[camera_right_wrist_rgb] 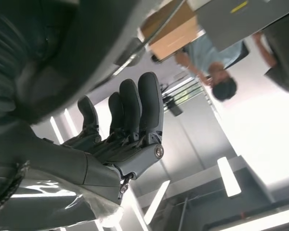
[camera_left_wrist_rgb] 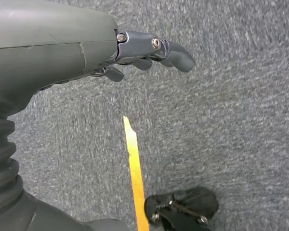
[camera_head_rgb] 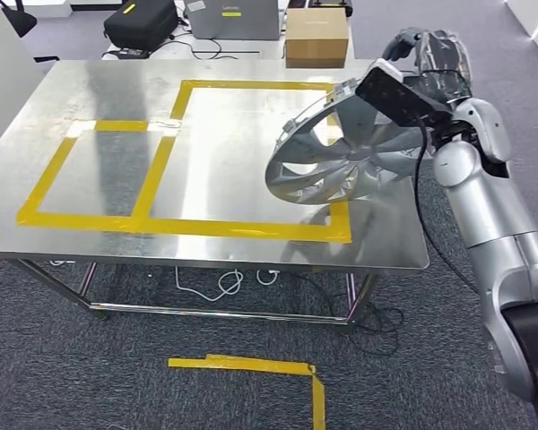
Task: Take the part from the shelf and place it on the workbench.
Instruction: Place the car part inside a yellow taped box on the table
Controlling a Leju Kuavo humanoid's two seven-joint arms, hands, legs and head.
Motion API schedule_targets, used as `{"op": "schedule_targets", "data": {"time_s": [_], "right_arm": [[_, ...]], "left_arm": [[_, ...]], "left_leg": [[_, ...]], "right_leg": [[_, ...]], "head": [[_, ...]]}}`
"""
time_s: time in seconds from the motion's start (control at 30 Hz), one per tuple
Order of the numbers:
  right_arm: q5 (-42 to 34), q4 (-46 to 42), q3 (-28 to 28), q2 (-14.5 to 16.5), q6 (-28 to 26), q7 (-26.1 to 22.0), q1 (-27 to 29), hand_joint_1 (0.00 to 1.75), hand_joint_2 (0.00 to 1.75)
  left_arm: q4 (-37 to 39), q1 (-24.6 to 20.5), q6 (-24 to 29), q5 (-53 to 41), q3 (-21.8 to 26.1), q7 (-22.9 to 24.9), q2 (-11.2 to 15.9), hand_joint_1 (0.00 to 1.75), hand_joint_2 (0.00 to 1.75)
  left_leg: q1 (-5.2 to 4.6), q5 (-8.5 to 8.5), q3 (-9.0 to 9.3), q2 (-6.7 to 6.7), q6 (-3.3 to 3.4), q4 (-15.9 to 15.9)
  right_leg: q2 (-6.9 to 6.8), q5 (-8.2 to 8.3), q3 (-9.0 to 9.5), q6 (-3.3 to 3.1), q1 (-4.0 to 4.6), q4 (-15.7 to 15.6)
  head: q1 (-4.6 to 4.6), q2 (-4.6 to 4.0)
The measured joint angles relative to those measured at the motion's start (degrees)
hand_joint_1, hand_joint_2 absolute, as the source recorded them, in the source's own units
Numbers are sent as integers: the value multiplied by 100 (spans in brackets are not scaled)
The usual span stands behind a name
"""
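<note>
One cardboard box (camera_head_rgb: 317, 38) behind workbench (camera_head_rgb: 83, 224)

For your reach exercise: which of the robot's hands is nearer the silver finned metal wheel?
Right. The right hand holds the silver finned metal wheel over the workbench; the left hand hangs above carpet.

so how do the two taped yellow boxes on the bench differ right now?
The smaller tape box sits on the bench's left side; the larger tape box takes the middle and right. The smaller one has bare metal inside it, while the silver fan-like part hangs tilted over the larger one's right corner, held at its rim by the right hand. Both share one tape edge on the same workbench.
</note>
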Motion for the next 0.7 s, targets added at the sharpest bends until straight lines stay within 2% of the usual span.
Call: {"op": "schedule_targets", "data": {"time_s": [0.07, 0.1, 0.13, 0.2, 0.23, 0.27, 0.3, 0.4, 0.43, 0.47, 0.53, 0.57, 0.6, 0.63, 0.67, 0.7], "right_arm": [[-31, -3, 127, 171, 72, -39, 6, 175, 175], [-43, -3, 184, 238, 93, -55, 13, 175, 175], [-55, -1, 245, 307, 111, -70, 23, 175, 175], [-68, 12, 345, 406, 108, -97, 47, 175, 175], [-67, 28, 393, 449, 94, -110, 57, 175, 175], [-67, 45, 433, 483, 73, -124, 63, 175, 175], [-65, 63, 467, 510, 51, -137, 69, 175, 175], [-64, 97, 527, 566, 4, -152, 73, 175, 175], [-63, 108, 541, 573, 0, -152, 71, 175, 175], [-63, 121, 553, 573, -2, -152, 71, 175, 175], [-63, 149, 579, 574, 0, -155, 86, 175, 175], [-64, 163, 589, 575, -1, -157, 98, 175, 175], [-63, 176, 598, 575, -1, -159, 106, 175, 175], [-61, 187, 604, 576, -1, -160, 107, 175, 175], [-57, 199, 608, 578, -5, -156, 102, 175, 175], [-45, 215, 611, 581, -17, -151, 91, 175, 175]], "left_arm": [[3, 8, -8, -17, 0, 15, 3, 0, 175], [7, 13, -11, -26, 0, 17, 2, 0, 175], [11, 16, -13, -33, 0, 20, 0, 0, 175], [17, 13, -5, -43, 0, 21, 0, 0, 175], [17, 6, 4, -44, -1, 20, 1, 0, 175], [17, -3, 15, -44, -1, 20, 1, 0, 175], [17, -7, 28, -42, -2, 19, 1, 0, 175], [17, -3, 47, -39, -2, 15, -1, 0, 175], [17, -8, 48, -39, -2, 14, -3, 0, 175], [17, -14, 48, -39, -2, 12, -4, 0, 175], [19, -20, 49, -37, -2, 10, -5, 0, 175], [19, -19, 52, -34, -2, 10, -5, 0, 175], [20, -17, 56, -30, -2, 10, -5, 0, 175], [20, -16, 61, -27, -2, 10, -5, 0, 175], [20, -17, 66, -24, -2, 10, -8, 0, 175], [20, -17, 69, -23, -2, 10, -14, 0, 175]], "left_leg": [[14, -224, -427, 3, -30, 683], [16, -200, -535, 4, -25, 783], [16, -51, -550, 4, -11, 675], [9, 467, -313, 6, 48, -62], [-6, 632, -185, 10, 80, -438], [-21, 724, -97, 12, 108, -685], [-38, 739, -62, 12, 132, -790], [-26, 778, -9, 9, 206, -847], [-10, 788, 14, 12, 235, -874], [5, 796, 31, 15, 262, -898], [-1, 788, 32, 16, 290, -901], [-7, 783, 33, 16, 297, -900], [-15, 779, 36, 15, 302, -899], [-24, 776, 42, 12, 305, -898], [-32, 773, 50, 7, 305, -898], [-39, 771, 57, 3, 302, -897]], "right_leg": [[14, -55, 63, -25, 10, 1], [25, -82, 99, -28, 15, 1], [38, -115, 147, -29, 22, 1], [53, -178, 245, -21, 32, -4], [60, -202, 279, -8, 39, -10], [65, -220, 292, 12, 44, -17], [69, -234, 297, 40, 48, -26], [70, -304, 301, 142, 58, -26], [64, -388, 248, 164, 63, 87], [57, -528, 126, 179, 67, 331], [47, -867, -261, 197, 71, 1087], [46, -964, -442, 201, 72, 1414], [45, -951, -532, 198, 73, 1548], [45, -828, -510, 186, 77, 1456], [44, -626, -377, 163, 82, 1147], [44, -422, -171, 127, 91, 713]], "head": [[-4, 0], [-4, 0], [-5, 0], [-2, 0], [-3, 0], [-3, 0], [-5, 0], [0, 0], [8, 1], [18, 1], [31, 1], [31, 0], [31, 0], [33, 0], [33, 0], [33, 0]]}}
